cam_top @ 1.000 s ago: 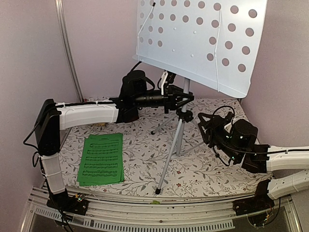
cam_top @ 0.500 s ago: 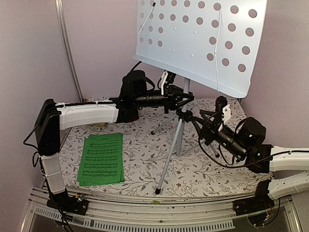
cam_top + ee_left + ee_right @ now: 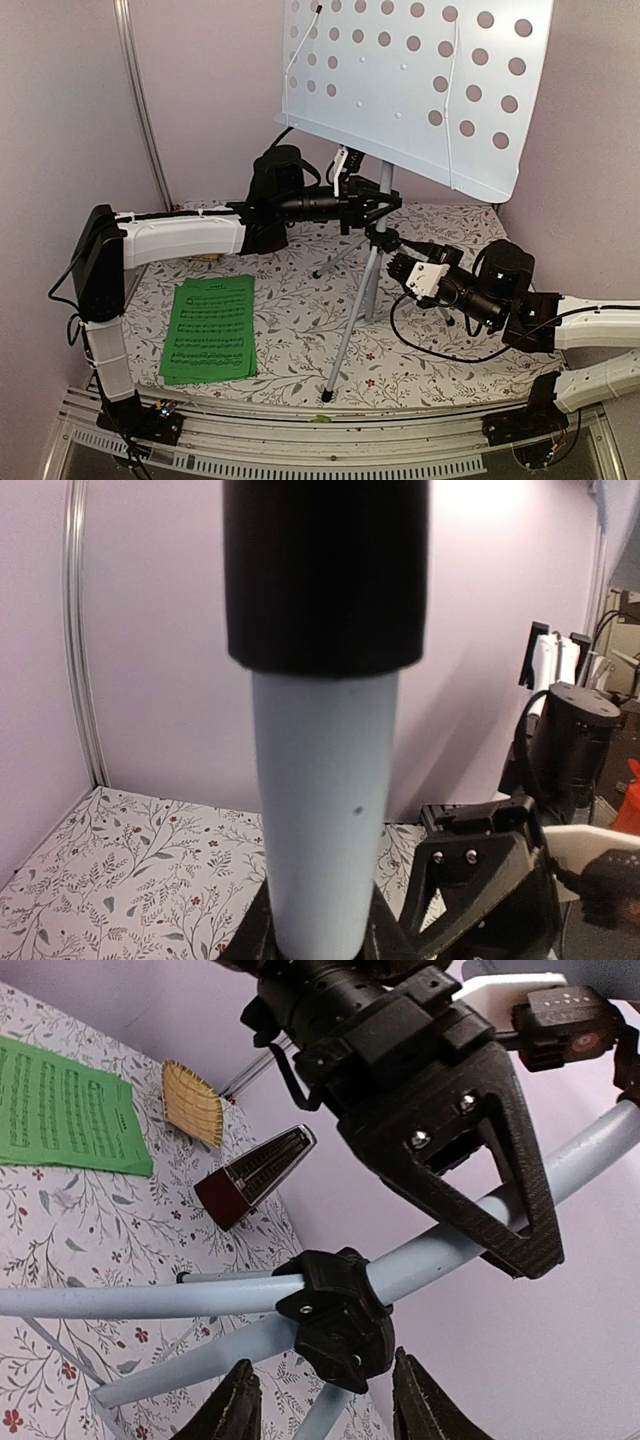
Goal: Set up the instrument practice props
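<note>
The music stand has a pale blue perforated desk (image 3: 420, 80) and stands upright on its tripod legs (image 3: 350, 335). My left gripper (image 3: 372, 207) is shut on its pole (image 3: 320, 810), just under the black collar (image 3: 325, 575). My right gripper (image 3: 398, 266) is open, its fingers (image 3: 235, 1405) on either side of the black tripod hub (image 3: 340, 1315) with gaps on both sides. The green sheet-music booklet (image 3: 210, 328) lies flat at the front left. The dark reddish-brown metronome (image 3: 255, 1175) stands by the back wall; the top view hides it.
A tan straw mat (image 3: 192, 1102) lies near the metronome at the back. Pale walls close in the floral table (image 3: 290, 330) at the left, back and right. The stand's desk overhangs the table's right half. A silver rail (image 3: 320, 420) runs along the near edge.
My right gripper has turned over and swung left and down to the tripod hub, its jaws narrowing slightly. The left arm, stand and booklet have not moved.
</note>
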You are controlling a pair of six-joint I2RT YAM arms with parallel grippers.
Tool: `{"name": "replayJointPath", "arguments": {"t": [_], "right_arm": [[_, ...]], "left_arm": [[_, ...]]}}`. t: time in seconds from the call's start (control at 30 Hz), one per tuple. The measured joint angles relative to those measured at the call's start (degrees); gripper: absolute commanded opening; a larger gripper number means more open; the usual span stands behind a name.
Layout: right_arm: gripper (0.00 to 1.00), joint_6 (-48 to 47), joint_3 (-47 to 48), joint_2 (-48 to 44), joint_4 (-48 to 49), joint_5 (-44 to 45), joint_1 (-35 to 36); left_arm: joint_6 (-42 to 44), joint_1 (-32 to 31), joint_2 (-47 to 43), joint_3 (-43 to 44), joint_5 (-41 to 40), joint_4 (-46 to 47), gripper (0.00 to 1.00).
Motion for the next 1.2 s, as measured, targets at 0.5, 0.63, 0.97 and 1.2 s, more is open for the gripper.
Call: {"name": "replayJointPath", "arguments": {"t": [0.5,0.63,0.97,1.2], "right_arm": [[0.16,-9.9,4.1,7.1,1.2,2.7,0.0],[0.07,-10.0,4.1,7.1,1.2,3.4,0.0],[0.0,5.8,4.0,5.7,-0.1,3.1,0.2],[0.0,30.7,4.0,5.0,-0.6,3.5,0.2]], "left_arm": [[0.2,0.0,0.0,0.0,0.0,-0.1,0.0],[0.1,0.0,0.0,0.0,-0.2,-0.1,0.0],[-0.1,-0.2,0.0,0.0,0.0,0.0,0.0],[-0.3,-0.3,0.0,0.0,0.1,0.0,0.0]]}}
